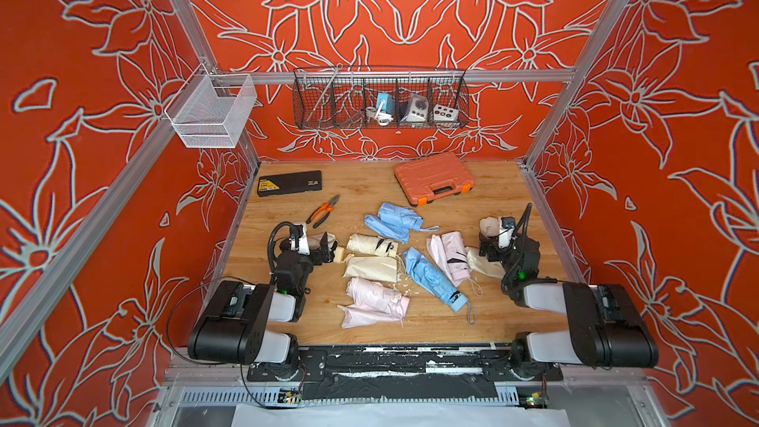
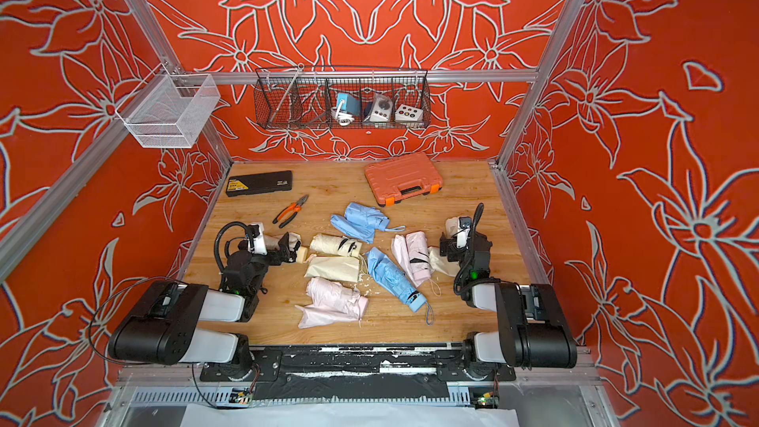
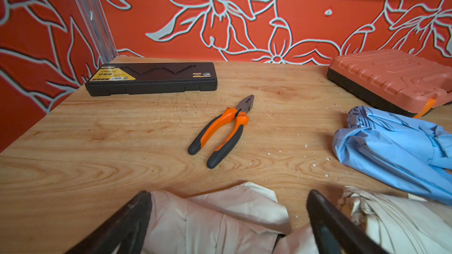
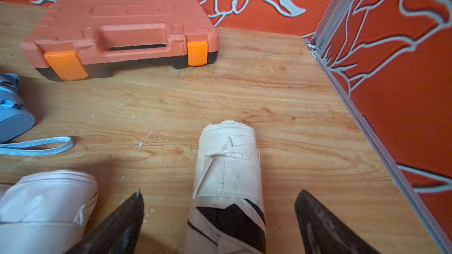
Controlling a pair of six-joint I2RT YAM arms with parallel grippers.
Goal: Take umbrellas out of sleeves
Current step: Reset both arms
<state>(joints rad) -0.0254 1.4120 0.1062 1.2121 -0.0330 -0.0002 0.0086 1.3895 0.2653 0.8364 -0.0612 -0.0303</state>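
We see a light wooden bench carrying a flat black case with a yellow label and an orange plastic toolcase along its far edge. Orange-handled pliers lie nearer. Folded cream, pink and blue umbrellas and limp fabric sleeves are scattered across the middle.

The table is satin-finished wood, scratched and dotted with white flecks. The umbrellas are thin matt cloth, pleated and creased. The cream umbrella looks scuffed and grubby. The pink sleeve is smoother, limp cloth.

The orange case, right of centre in a top view, is grainy matt plastic with smoother clasps. The black case is matt plastic with a shinier yellow label. The pliers have a dull metal head and rubbery grips.

Upper centre hangs a black wire basket, and upper left a white fine-mesh basket. The frame rails are brushed metal.
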